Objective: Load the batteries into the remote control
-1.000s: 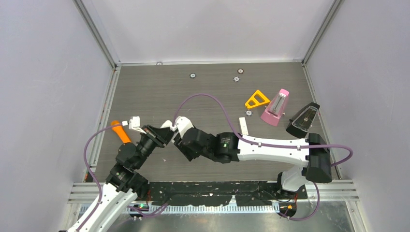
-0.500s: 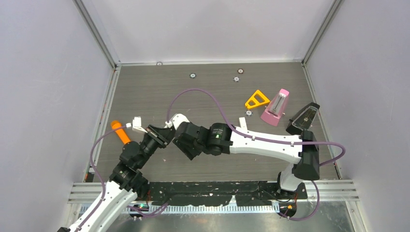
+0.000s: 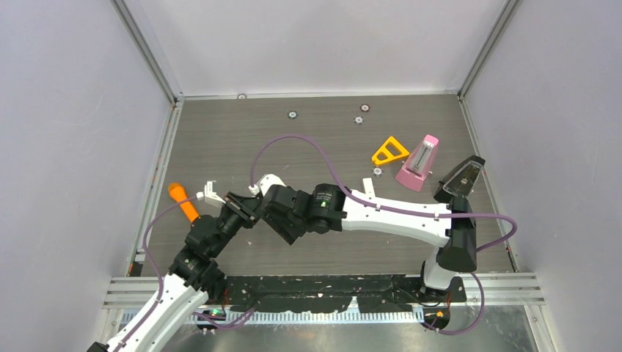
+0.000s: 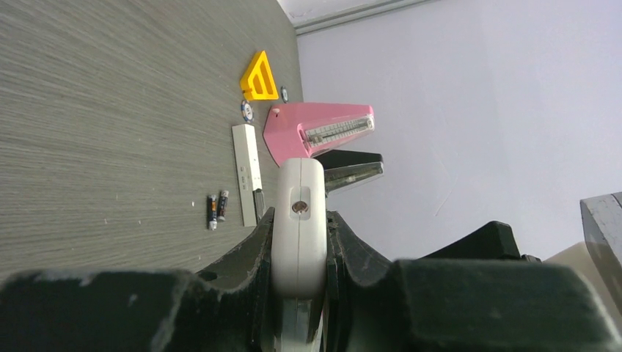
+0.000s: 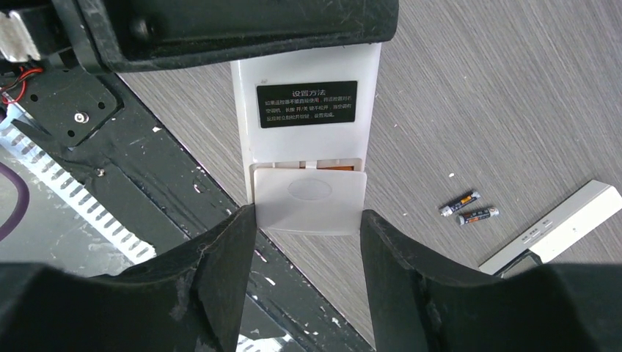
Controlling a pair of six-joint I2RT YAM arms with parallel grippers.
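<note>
The remote control (image 5: 306, 139) is held off the table (image 3: 242, 139) between the two grippers, its back with a black label facing the right wrist camera. The left gripper (image 4: 298, 216) is clamped narrow on the remote control's two faces. In the right wrist view its black body hides the end of the remote control beyond the label.

At the other end the battery cover (image 5: 308, 198) sits slid partly out, and a thin strip of orange shows in the gap above it. The right gripper (image 5: 308, 214) stands about half spread, with its fingertips (image 5: 242, 220) against the cover's two side edges.

Two batteries (image 5: 460, 202), dark with an orange band, lie side by side on the table to one side of the remote control and well apart from it. A second, slimmer white remote (image 5: 557, 227) lies just beyond them. From above, the right arm (image 3: 396, 216) lies over that patch, so the batteries cannot be seen there.

Farther from the remote control on the same side are a pink metronome (image 3: 418, 163), a black metronome (image 3: 460, 181) and a yellow triangle (image 3: 389, 151). A small round disc (image 3: 377, 171) lies between the triangle and the slim remote.

On the opposite side, near the left arm, lies an orange stick (image 3: 183, 202). A purple cable (image 3: 293, 139) arches over the table behind the grippers.
</note>
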